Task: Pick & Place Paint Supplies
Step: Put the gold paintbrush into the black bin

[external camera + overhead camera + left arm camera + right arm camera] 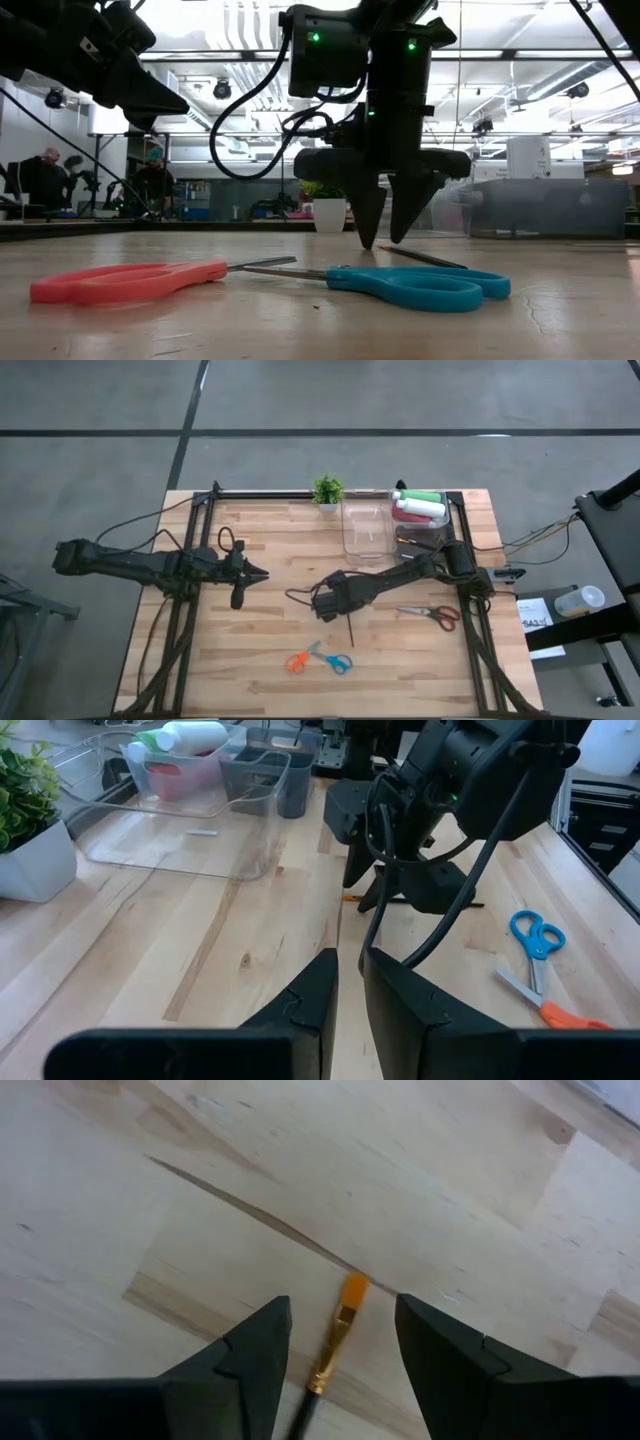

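Brush time at the middle of the table: the right gripper (pixel 384 243) is pointing straight down over a thin dark paintbrush (pixel 333 1342), its two fingers standing apart, one on each side of the handle, tips right at the wood and not closing on anything. Looking past those fingers, the orange bristle tip and gold ferrule are lying flat on the boards between them, with clear gaps either side. From above, the paintbrush (pixel 351 630) is trailing out toward the near edge from under the right gripper (pixel 328 603). The left gripper (pixel 262 574) is hovering off to the left, above the wood, its fingers (pixel 300 1005) sitting close together with only a slim slit showing and nothing in them. At the far right, the squeeze bottles (pixel 420 507), green, white and pink-red, are lying together in a bin, and a clear tray (pixel 366 530) is standing beside it on the left. A small potted plant (pixel 327 491) is standing at the far edge. Toward the near edge, orange scissors (pixel 130 281) and blue scissors (pixel 420 285) are lying flat with their blades meeting, and red-handled scissors (pixel 437 614) are lying off to the right.
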Motion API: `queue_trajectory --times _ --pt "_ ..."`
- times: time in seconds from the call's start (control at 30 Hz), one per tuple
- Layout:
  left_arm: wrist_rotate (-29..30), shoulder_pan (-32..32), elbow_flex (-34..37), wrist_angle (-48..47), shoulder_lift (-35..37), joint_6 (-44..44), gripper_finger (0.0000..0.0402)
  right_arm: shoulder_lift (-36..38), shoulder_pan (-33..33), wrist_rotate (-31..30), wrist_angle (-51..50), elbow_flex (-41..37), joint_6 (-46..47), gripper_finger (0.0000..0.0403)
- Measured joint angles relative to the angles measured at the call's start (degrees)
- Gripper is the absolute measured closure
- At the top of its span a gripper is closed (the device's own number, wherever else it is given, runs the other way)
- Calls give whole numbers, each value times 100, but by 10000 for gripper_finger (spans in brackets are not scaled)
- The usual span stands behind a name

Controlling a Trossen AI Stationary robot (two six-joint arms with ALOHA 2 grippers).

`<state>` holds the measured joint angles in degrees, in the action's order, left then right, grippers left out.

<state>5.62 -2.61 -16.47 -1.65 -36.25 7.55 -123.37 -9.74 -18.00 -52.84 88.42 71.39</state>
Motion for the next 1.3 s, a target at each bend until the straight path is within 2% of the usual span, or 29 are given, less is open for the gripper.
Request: queue_trajectory --times 0.37,0.67,0.83,1.07,1.3 --pt "-1 0 0 0 2 0 340 384 5 -2 485 -373 -150 220" --pt "1 0 0 -123 4 0 340 1370 36 -152 1898 -1685 44 220" --pt "-1 -2 0 -190 0 0 340 1466 89 -149 2479 -2161 66 220" --pt "1 0 0 -269 2 0 340 1080 98 -160 2320 -1934 71 220" --pt "-1 -2 0 -292 -41 0 340 683 96 -153 1464 -1255 64 220"
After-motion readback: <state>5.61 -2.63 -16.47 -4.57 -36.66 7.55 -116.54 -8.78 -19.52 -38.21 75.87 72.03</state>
